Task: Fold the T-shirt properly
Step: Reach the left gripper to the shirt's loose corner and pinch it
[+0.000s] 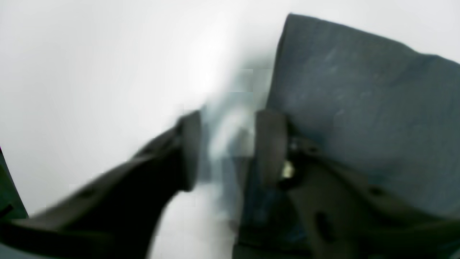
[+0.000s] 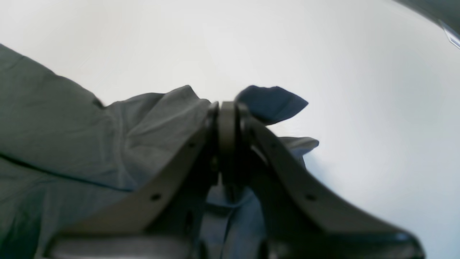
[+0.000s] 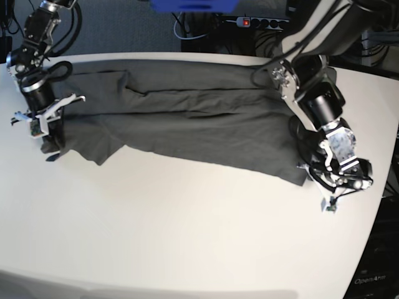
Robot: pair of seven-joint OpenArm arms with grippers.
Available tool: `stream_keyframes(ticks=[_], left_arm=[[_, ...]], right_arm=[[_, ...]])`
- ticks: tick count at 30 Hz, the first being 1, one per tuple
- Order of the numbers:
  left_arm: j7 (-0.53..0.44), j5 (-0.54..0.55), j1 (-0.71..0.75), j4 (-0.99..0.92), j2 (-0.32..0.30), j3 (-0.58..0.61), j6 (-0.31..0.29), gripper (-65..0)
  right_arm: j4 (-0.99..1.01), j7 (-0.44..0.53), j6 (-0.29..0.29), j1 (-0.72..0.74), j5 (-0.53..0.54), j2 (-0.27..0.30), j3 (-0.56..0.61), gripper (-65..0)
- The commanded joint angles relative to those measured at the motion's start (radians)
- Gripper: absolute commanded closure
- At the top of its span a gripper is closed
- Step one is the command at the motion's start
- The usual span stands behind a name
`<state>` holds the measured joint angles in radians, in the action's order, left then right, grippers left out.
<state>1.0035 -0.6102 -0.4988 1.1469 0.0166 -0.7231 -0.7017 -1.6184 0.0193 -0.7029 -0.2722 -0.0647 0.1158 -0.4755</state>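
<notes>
I have the shirt (image 3: 187, 118) spread across the upper table (image 3: 187, 237). My right gripper (image 2: 227, 108) pinches its left end; my left gripper (image 1: 224, 147) gapes, cloth beside one finger. Next, I'd judge, close left.

White rounded table (image 3: 187, 230), grey carpet floor (image 3: 118, 28), power strip (image 3: 259, 22) with cables, even bright light
</notes>
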Motion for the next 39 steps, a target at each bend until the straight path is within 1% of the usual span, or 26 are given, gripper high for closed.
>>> stream_keyframes(ticks=[1,3,5,11,17,20,25,28,34,35,36,38,39], left_arm=[[-0.005,0.005,-0.031,0.014,-0.007,0.004,0.004,-31.5],[-0.007,0.008,-0.031,0.014,-0.005,0.004,0.004,-35.8],[-0.007,0.039,-0.031,0.014,-0.007,0.004,0.004,-37.4],[-0.007,0.1,-0.03,0.012,-0.008,0.009,0.004,-37.3],[-0.015,0.109,-0.03,0.003,0.013,0.009,0.004,-37.3],[-0.018,0.114,-0.03,-0.051,0.013,0.009,0.004,-37.3],[-0.102,0.106,-0.03,-0.11,0.012,0.006,0.004,-37.3],[-0.113,0.112,-0.028,-0.117,0.009,0.004,0.004,-37.3],[-0.102,0.112,-0.027,-0.117,0.012,0.009,0.004,-36.9],[-0.102,0.112,-0.027,-0.117,0.012,0.009,0.004,-35.2],[-0.102,0.112,-0.027,-0.117,0.012,0.009,0.004,-31.9],[-0.102,0.112,-0.025,-0.117,0.013,0.009,0.004,-23.9],[-0.102,0.112,-0.025,-0.117,0.013,0.009,0.004,-18.6]], right_arm=[[-0.015,0.031,0.005,0.006,0.019,0.015,-0.004,-1.0],[-0.015,0.031,0.005,0.006,0.019,0.017,-0.004,-1.0],[-0.015,0.031,0.005,0.006,0.019,0.017,-0.004,-1.0],[-0.015,0.031,0.005,0.006,0.018,0.015,-0.004,-1.0],[-0.015,0.031,0.005,0.006,0.018,0.015,-0.004,-1.0],[-0.015,0.031,0.005,0.004,0.018,0.015,-0.004,-1.0],[-0.015,0.032,0.005,0.001,0.018,0.015,-0.004,-1.0],[-0.015,0.032,0.005,0.0,0.018,0.015,-0.004,-1.0],[-0.015,0.032,0.005,0.001,0.018,0.015,-0.004,-0.9],[-0.015,0.032,0.005,0.001,0.018,0.015,-0.004,-0.9],[-0.015,0.032,0.005,0.001,0.018,0.015,-0.004,-0.9],[-0.015,0.032,0.005,0.001,0.018,0.015,-0.004,-0.9],[-0.015,0.032,0.005,0.001,0.018,0.015,-0.004,-0.9]])
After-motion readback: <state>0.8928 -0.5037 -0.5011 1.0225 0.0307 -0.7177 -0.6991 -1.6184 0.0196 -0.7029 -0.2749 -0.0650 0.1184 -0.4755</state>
